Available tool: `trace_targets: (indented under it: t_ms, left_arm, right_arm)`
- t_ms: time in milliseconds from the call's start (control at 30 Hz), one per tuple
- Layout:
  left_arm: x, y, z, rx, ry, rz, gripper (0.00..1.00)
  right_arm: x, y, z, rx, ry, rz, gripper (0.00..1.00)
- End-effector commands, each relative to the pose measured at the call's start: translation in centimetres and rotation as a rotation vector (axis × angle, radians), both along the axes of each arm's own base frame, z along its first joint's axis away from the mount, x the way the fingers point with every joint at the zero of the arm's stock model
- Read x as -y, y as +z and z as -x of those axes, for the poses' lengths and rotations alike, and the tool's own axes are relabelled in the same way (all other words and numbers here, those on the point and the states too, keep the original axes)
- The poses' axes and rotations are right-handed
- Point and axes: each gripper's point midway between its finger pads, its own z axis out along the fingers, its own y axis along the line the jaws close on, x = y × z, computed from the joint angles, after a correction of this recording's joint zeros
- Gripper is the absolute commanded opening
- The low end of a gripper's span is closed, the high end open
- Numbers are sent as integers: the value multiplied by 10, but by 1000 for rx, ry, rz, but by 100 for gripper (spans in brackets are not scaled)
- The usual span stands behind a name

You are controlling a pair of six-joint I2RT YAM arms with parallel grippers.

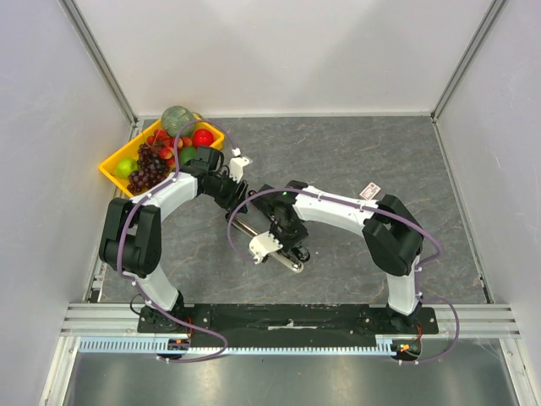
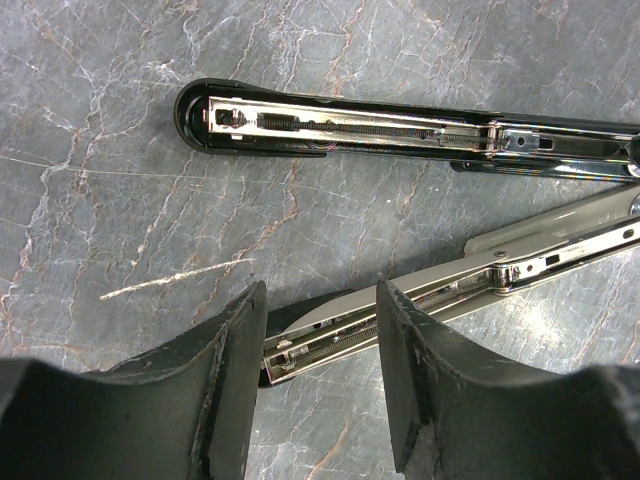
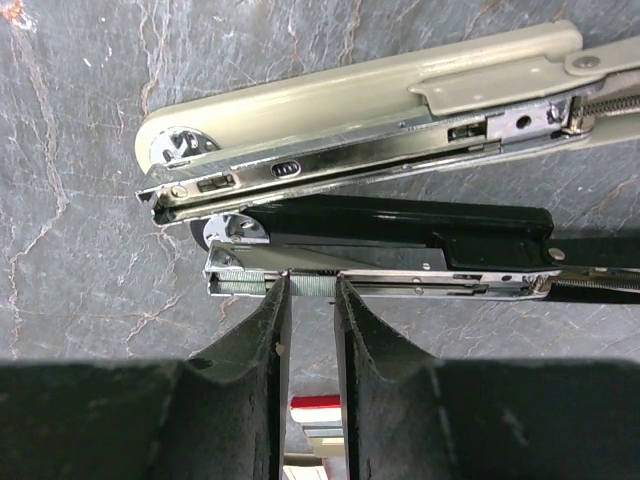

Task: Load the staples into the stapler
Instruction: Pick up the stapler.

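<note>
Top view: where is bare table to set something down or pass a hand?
Widest bare patch: the far tabletop between the back wall, the fruit basket and the staple box. Also bare: the right side beyond the right arm, and the strip along the near edge. Crowded: the centre, where the left arm and right arm converge over the stapler.

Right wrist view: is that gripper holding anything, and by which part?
Yes. The right gripper sits, jaws narrowly parted, at the thin grey metal strip of staples in the chrome channel of the black stapler, with the strip pinched between the fingertips.
</note>
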Motion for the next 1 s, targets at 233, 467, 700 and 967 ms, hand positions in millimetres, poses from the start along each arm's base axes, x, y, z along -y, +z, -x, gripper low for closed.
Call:
trace_targets:
  t_ms: [233, 467, 700, 967]
  left_arm:
    - [22, 43, -1, 110, -81, 156, 55]
    - [59, 96, 21, 156, -287, 445, 55]
    - [92, 159, 60, 125, -560, 803, 55]
    - [128, 193, 105, 109, -818, 880, 56]
  right_arm:
    - [-5, 71, -20, -96, -182, -354, 26]
    - [-1, 136, -10, -204, -224, -679, 27]
    - [14, 202, 1, -267, -160, -1030, 27]
    - [13, 220, 17, -315, -77, -1169, 28]
